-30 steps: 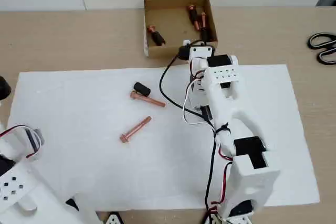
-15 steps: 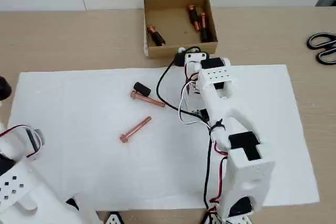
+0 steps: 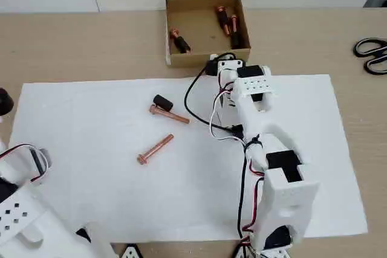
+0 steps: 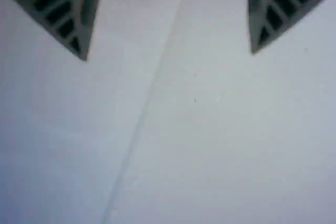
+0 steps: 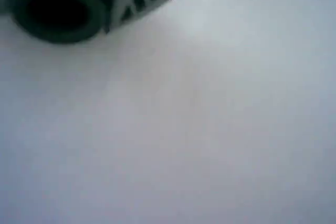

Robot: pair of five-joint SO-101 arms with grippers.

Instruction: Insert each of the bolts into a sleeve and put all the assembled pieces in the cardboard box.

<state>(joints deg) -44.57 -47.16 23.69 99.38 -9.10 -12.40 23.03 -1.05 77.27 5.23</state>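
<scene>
The cardboard box (image 3: 171,28) at the table's far side holds three assembled pieces (image 3: 179,41). On the white sheet (image 3: 91,167) lie two copper bolts (image 3: 169,114) (image 3: 155,149) and a black sleeve (image 3: 162,102) beside the head of the farther bolt. My right gripper (image 3: 219,64) hovers just in front of the box's near wall. In the right wrist view it (image 5: 100,3) appears shut on a dark sleeve (image 5: 52,11) seen end-on above the sheet. My left gripper (image 4: 168,30) stands open over bare white sheet, with its arm (image 3: 21,209) at the near left corner.
Scissors (image 3: 372,54) lie at the far right on the wooden table (image 3: 72,46). A dark round object (image 3: 3,102) sits at the left edge. The right arm's cables (image 3: 199,119) hang over the sheet near the bolts.
The right arm has drawn its gripper slightly back from the box's near wall. The left arm, bolts and loose sleeve have not moved.
</scene>
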